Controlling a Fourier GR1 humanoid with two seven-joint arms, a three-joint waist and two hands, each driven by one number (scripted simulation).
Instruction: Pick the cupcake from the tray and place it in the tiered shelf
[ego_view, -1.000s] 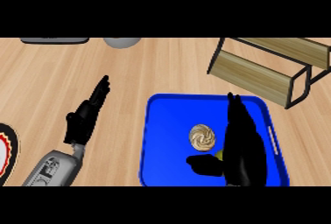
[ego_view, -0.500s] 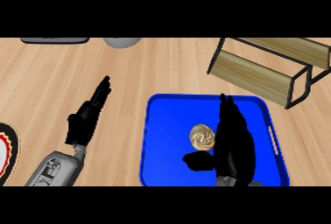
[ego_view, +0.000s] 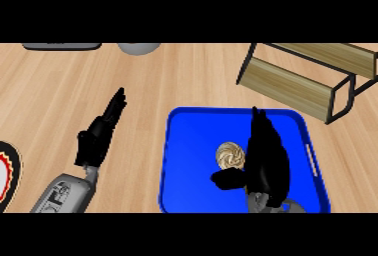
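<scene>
- Step in hand is judged to be the approach for the pick: the cupcake (ego_view: 229, 154) is not yet gripped and sits on the blue tray (ego_view: 193, 150), roughly at the tray's middle
- The right hand (ego_view: 266, 155) is seen over the tray, just right of the cupcake, fingers held straight and together, pointing away from the robot, thumb stuck out to the left just below the cupcake
- Contact between right hand and cupcake cannot be told; the hand's edge is seen right at the cupcake's right side, nothing is curled round it
- The left hand (ego_view: 100, 135) is seen over the bare counter (ego_view: 59, 100) left of the tray, well apart from the cupcake, fingers straight and together, nothing held
- The tiered shelf (ego_view: 303, 80) is placed beyond the tray at upper right, wooden boards in a dark frame; no cupcake is seen on it
- Next move, as judged: fingers and thumb to be closed round the cupcake from its right and near side, then a lift clear of the tray rim before a carry up-right to the shelf
- Care is called for at the shelf's dark frame, which stands at the ends of the boards
- A grey round object (ego_view: 138, 48) and a dark flat item (ego_view: 61, 46) are seen at the far edge, not involved
</scene>
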